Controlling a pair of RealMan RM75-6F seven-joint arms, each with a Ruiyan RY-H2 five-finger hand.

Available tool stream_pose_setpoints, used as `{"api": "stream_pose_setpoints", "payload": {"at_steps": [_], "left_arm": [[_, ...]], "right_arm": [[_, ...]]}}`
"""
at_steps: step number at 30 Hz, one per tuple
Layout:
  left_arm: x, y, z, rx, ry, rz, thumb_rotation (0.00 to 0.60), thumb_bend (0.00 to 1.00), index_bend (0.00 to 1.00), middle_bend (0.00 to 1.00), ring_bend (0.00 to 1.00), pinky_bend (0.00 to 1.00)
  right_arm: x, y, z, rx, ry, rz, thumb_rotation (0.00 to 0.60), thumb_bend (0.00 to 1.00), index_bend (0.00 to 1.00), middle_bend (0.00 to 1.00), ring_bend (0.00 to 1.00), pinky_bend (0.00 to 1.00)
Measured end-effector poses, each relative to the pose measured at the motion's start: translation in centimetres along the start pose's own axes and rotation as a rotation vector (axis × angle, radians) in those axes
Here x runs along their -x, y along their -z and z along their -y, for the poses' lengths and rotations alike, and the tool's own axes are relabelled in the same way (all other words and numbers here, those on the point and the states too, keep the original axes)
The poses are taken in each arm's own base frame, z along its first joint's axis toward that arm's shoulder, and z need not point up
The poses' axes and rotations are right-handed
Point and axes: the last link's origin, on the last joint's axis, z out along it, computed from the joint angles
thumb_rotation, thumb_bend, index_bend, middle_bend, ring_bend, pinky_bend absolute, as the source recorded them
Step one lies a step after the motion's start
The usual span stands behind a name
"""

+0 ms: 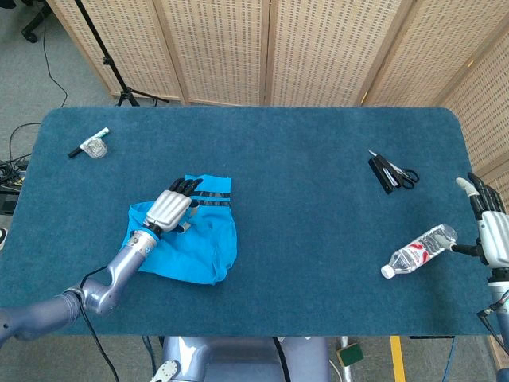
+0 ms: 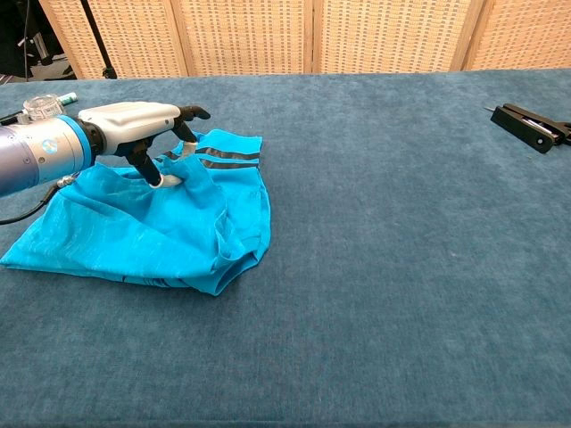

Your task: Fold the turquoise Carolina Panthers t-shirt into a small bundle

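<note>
Here the rumpled turquoise t-shirt (image 2: 152, 234) bunches upward, pinched by the left hand's (image 2: 143, 125) fingers (image 2: 143, 165).

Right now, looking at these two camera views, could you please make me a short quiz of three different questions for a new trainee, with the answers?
1. True or false: the left hand is pinching cloth of the t-shirt.
2. Which lies nearest the right hand? A) scissors B) water bottle C) marker
3. Fill in: the t-shirt's two dark stripes lie on its ___ edge, away from the robot.

Key: 1 true; 2 B; 3 far.
</note>
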Motion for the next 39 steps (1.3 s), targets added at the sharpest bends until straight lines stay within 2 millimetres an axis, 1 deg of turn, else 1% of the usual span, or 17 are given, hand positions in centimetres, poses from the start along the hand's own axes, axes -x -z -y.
{"api": "stream_pose_setpoints", "payload": {"at_steps": [6, 11, 15, 20, 30, 39], "left_arm": [[-0.6, 0.3, -0.6, 0.035, -0.029, -0.035, 0.600, 0.54, 0.82, 0.00, 0.00, 0.00], [-1.3, 0.3, -1.4, 0.075, -0.069, -0.072, 0.600, 0.52, 0.82, 0.00, 0.00, 0.00], [-2.0, -0.2, -2.1, 0.109, -0.107, -0.106, 0.600, 0.50, 0.83, 0.00, 0.00, 0.00], [-2.4, -1.1, -2.9, 0.137, -0.122, -0.119, 0.600, 0.49, 0.83, 0.00, 0.00, 0.00], [-2.2, -2.8, -4.6, 0.173, -0.172, -0.123, 0.600, 0.49, 0.83, 0.00, 0.00, 0.00], [-1.8, -3.6, -5.9, 0.212, -0.251, -0.117, 0.600, 0.48, 0.83, 0.00, 0.00, 0.00]], "right_arm": [[-0.1, 0.1, 0.0, -0.002, -0.003, -0.001, 0.600, 0.00, 0.00, 0.00, 0.00, 0.00], [-0.1, 0.1, 0.0, -0.002, -0.007, -0.003, 0.600, 0.00, 0.00, 0.00, 0.00, 0.00], [-0.2, 0.1, 0.0, -0.003, -0.007, -0.003, 0.600, 0.00, 0.00, 0.00, 0.00, 0.00], [-0.2, 0.1, 0.0, -0.003, -0.007, -0.003, 0.600, 0.00, 0.00, 0.00, 0.00, 0.00], [-0.2, 0.0, 0.0, -0.001, -0.008, -0.003, 0.600, 0.00, 0.00, 0.00, 0.00, 0.00], [-0.3, 0.0, -0.1, 0.002, -0.011, -0.006, 0.600, 0.00, 0.00, 0.00, 0.00, 0.00]]}}
